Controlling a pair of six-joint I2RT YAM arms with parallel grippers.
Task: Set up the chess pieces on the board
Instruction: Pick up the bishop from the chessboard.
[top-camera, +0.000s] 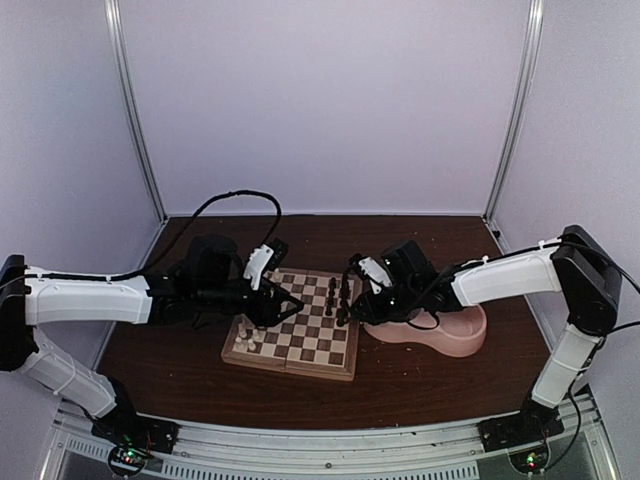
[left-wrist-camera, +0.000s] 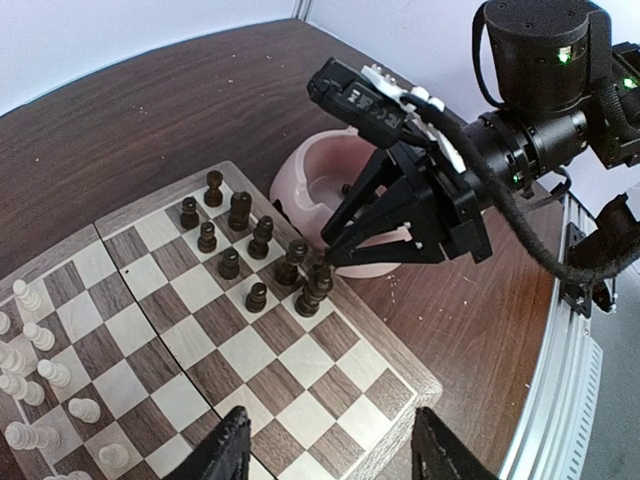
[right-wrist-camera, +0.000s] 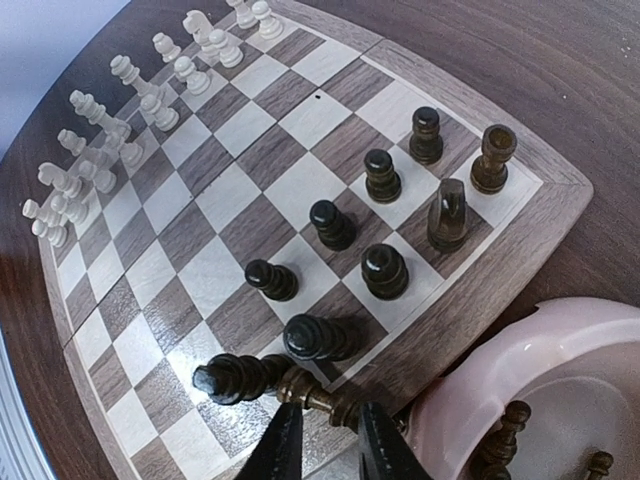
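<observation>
The board (top-camera: 262, 352) lies between my two arms. Cream chess pieces (right-wrist-camera: 100, 150) crowd its left side and dark chess pieces (left-wrist-camera: 240, 240) stand in two rows on its right side. My right gripper (right-wrist-camera: 330, 405) is at the board's right rim, next to the pink bowl, shut on a brown piece (right-wrist-camera: 318, 392) that hangs tilted against a dark piece (right-wrist-camera: 235, 375) on an edge square. My left gripper (left-wrist-camera: 330, 415) hovers open above the board's left half, with nothing between its fingers.
The pink double bowl (right-wrist-camera: 560, 350) sits right beside the board's rim, with more dark pieces (right-wrist-camera: 500, 430) in it. The right arm (left-wrist-camera: 520, 130) reaches across above the bowl. Bare brown table (top-camera: 430, 385) surrounds the board.
</observation>
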